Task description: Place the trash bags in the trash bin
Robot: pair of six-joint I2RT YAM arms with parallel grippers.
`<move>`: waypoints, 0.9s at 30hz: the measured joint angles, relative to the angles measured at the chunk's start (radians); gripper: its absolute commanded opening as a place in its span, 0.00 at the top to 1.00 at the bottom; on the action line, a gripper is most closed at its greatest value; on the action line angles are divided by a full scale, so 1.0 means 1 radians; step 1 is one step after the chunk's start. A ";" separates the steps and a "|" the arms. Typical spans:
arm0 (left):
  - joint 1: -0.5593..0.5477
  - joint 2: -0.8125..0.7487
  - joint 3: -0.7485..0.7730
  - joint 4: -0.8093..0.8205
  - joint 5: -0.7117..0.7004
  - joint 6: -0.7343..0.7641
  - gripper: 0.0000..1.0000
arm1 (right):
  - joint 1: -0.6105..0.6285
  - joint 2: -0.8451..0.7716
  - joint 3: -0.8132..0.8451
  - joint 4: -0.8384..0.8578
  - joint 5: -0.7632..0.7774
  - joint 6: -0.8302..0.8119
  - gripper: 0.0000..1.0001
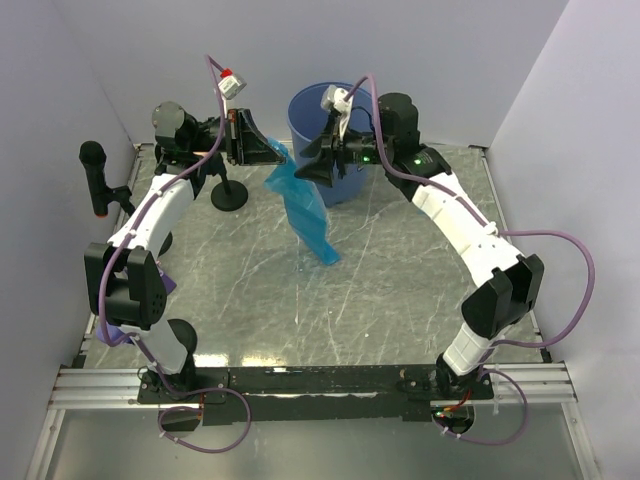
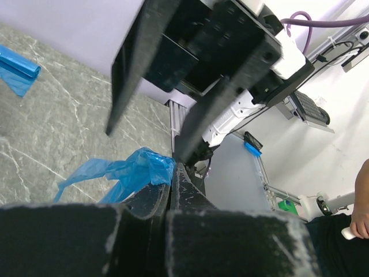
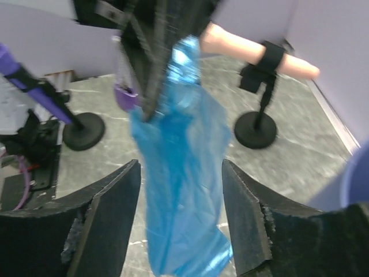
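A long, thin blue trash bag (image 1: 305, 215) hangs from my left gripper (image 1: 262, 148), which is shut on its top end; its lower tip reaches the table. In the left wrist view the crumpled film (image 2: 135, 170) is pinched at the tips of the left gripper (image 2: 173, 168). My right gripper (image 1: 308, 168) stands open just right of the bag, in front of the round blue trash bin (image 1: 345, 185). From the right wrist the bag (image 3: 179, 219) hangs between the spread fingers of the right gripper (image 3: 181, 167), which do not touch it. The bin's rim (image 3: 358, 179) shows at the right edge.
A black round-footed stand (image 1: 230, 195) sits left of the bag. A black handle with a red band (image 1: 95, 175) stands at the far left. Another stand carries a flesh-coloured piece (image 3: 259, 55). A further bit of blue film (image 2: 17, 69) lies on the marbled table.
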 measured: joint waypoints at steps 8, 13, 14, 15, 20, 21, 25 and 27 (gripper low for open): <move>-0.001 0.000 0.000 -0.003 0.000 0.000 0.99 | 0.047 0.019 0.050 0.005 -0.021 0.000 0.63; -0.001 -0.002 0.000 -0.003 0.002 0.000 0.99 | 0.055 0.028 0.079 0.009 0.001 -0.003 0.80; 0.000 -0.003 0.000 -0.004 0.002 0.001 0.99 | 0.055 0.028 0.081 0.009 0.002 -0.003 0.74; 0.000 -0.003 0.000 -0.003 0.002 0.001 0.99 | 0.053 0.028 0.082 0.010 0.002 -0.003 0.66; -0.001 -0.003 0.000 -0.003 0.001 0.000 0.99 | 0.058 0.028 0.082 0.007 -0.005 -0.005 0.52; -0.001 -0.003 0.000 -0.003 0.001 0.000 0.99 | 0.060 0.028 0.082 0.006 -0.004 -0.010 0.54; -0.001 -0.003 0.000 -0.002 0.001 -0.001 0.99 | 0.076 0.028 0.082 -0.002 0.013 -0.026 0.72; -0.001 -0.004 0.000 0.000 0.004 -0.002 0.99 | 0.079 0.029 0.082 -0.005 0.035 -0.036 0.80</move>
